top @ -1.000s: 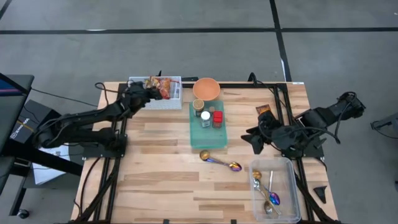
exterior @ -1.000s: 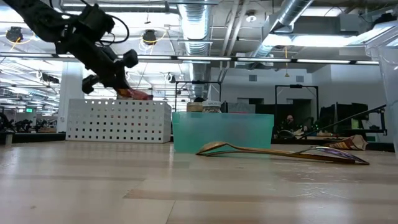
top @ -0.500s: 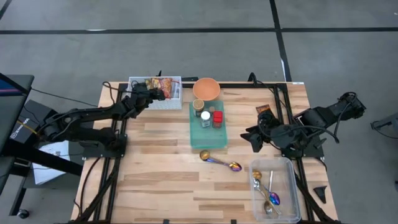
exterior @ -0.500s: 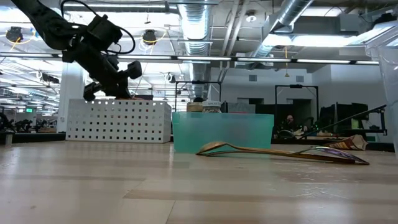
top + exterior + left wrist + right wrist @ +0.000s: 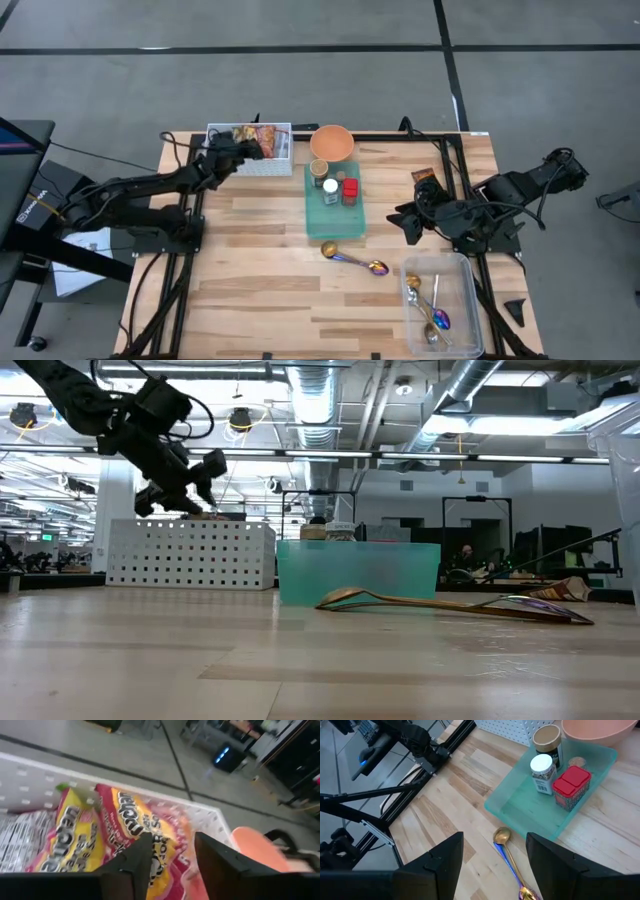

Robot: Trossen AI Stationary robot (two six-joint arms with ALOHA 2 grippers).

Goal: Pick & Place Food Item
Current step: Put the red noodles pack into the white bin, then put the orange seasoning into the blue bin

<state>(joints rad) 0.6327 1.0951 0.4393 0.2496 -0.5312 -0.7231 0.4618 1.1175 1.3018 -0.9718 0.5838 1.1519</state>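
Yellow-and-red snack packets (image 5: 125, 837) sit in the white basket (image 5: 268, 165) at the far left, right under my left claw (image 5: 170, 852), fingers parted and holding nothing, right arm way farther off.

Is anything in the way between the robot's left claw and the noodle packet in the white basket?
Nothing visible. The left gripper hangs right over the white basket, fingers apart, and the red and yellow noodle packet lies just beyond its fingertips with only air between them.
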